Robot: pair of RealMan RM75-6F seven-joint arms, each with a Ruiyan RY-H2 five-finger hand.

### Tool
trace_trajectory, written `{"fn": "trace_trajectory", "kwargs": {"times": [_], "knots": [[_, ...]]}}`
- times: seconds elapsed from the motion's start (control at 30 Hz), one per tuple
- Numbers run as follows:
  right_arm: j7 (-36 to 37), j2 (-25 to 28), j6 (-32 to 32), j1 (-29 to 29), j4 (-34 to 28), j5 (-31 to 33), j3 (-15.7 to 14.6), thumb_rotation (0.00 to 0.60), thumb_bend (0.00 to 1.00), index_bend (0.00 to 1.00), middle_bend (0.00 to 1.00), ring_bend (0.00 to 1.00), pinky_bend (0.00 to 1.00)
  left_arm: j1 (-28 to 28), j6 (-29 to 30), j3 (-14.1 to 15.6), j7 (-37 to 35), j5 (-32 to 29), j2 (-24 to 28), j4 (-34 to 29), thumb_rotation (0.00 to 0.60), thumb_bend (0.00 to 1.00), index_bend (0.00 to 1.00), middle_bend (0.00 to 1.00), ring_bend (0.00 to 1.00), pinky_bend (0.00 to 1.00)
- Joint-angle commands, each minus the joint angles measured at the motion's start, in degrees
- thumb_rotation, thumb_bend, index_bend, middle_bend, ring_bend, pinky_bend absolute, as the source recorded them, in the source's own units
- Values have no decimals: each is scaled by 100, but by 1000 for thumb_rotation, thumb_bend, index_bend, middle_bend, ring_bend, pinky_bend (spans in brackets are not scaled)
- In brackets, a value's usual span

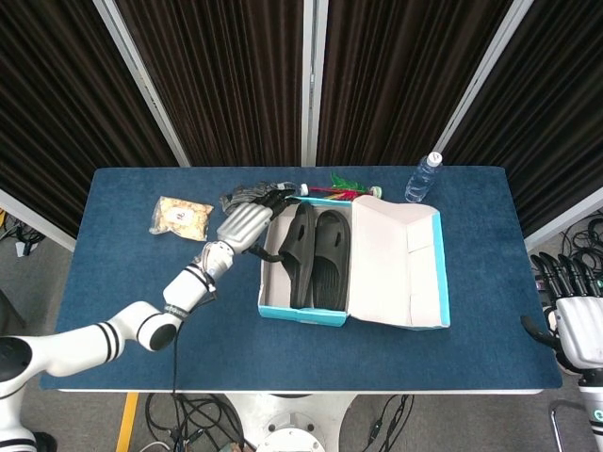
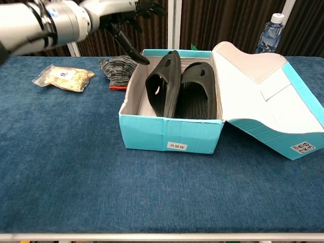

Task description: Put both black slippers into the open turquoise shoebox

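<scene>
From the head view, both black slippers (image 1: 316, 256) are seen inside the turquoise shoebox (image 1: 306, 316), the left one tilted on edge; the left hand (image 1: 247, 223) is spread and empty beside it, so it is best lifted clear without the box wall being caught; the right hand (image 1: 577, 325) is parked off-table, its fingers loosely apart

From the chest view, the tilted slipper (image 2: 161, 86) is seen leaning on its mate, and a gentle downward press would seat it flat

Slippers (image 2: 182, 88): both black, matte, ribbed footbeds. Shoebox (image 2: 169, 132): turquoise outside, pale grey-beige card inside, small white label w/ dark print on front; lid (image 2: 263, 101) same turquoise edge, beige-white inner face. Table (image 2: 76, 167): dark blue cloth, white edge. Left hand (image 2: 129, 17): black fingers, silver-grey back, white arm w/ black bands. Right hand (image 1: 575, 315): white back, black fingers. Glove (image 2: 117, 67): grey-black knit speckle, red cuff trim. Snack bag (image 2: 63, 77): clear, tan-yellow contents, white label. Bottle (image 2: 268, 33): clear blue tint, white cap. Shuttlecock (image 1: 344, 186): green and red feathers. Curtains (image 1: 226, 75): black-brown, pleated, silver-white posts.
</scene>
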Motion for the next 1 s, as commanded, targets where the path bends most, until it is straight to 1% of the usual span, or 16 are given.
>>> {"fn": "trace_trajectory", "kwargs": {"times": [0.03, 0.07, 0.13, 0.23, 0.3, 0.43, 0.57, 0.6, 0.7, 0.73, 1.0], "knots": [[-1, 0, 4, -2, 0, -4, -1, 600, 147, 0, 78, 0, 0, -248, -316, 27, 287, -4, 55, 53, 600, 163, 247, 156, 33, 175], [-3, -1, 8, -5, 0, -4, -1, 600, 147, 0, 78, 0, 0, -324, -417, 52, 357, -22, 41, 103, 600, 219, 258, 175, 44, 175], [-4, -1, 11, -12, 3, 8, 1, 600, 147, 0, 78, 0, 0, -497, -602, 96, 543, -79, -11, 227, 600, 291, 263, 183, 53, 175], [-10, -3, -4, -10, 8, 33, 8, 600, 147, 0, 78, 0, 0, -709, -775, 136, 789, -195, -106, 381, 600, 359, 269, 186, 59, 175], [-7, -8, -22, -2, 13, 47, 12, 600, 147, 0, 78, 0, 0, -838, -862, 155, 935, -291, -181, 489, 600, 386, 270, 186, 59, 175], [6, -25, -50, 12, 33, 67, 21, 600, 147, 0, 78, 0, 0, -1074, -1049, 235, 1292, -569, -298, 748, 600, 390, 270, 187, 59, 175], [26, -36, -75, 15, 65, 103, 27, 600, 147, 0, 78, 0, 0, -1239, -1191, 335, 1613, -999, -374, 928, 599, 388, 270, 200, 59, 175], [32, -38, -78, 15, 71, 106, 28, 600, 147, 0, 78, 0, 0, -1262, -1216, 347, 1644, -1092, -383, 945, 586, 387, 269, 203, 59, 175], [53, -46, -84, 15, 94, 113, 29, 600, 147, 0, 78, 0, 0, -1322, -1262, 378, 1699, -1333, -402, 984, 499, 385, 269, 210, 59, 175], [58, -50, -88, 16, 101, 118, 30, 600, 147, 0, 78, 0, 0, -1338, -1271, 388, 1709, -1384, -406, 994, 488, 384, 269, 210, 59, 175], [91, -70, -111, 26, 141, 129, 33, 600, 147, 0, 78, 0, 0, -1510, -1361, 506, 1817, -1690, -501, 1137, 478, 382, 268, 210, 59, 175]]}}
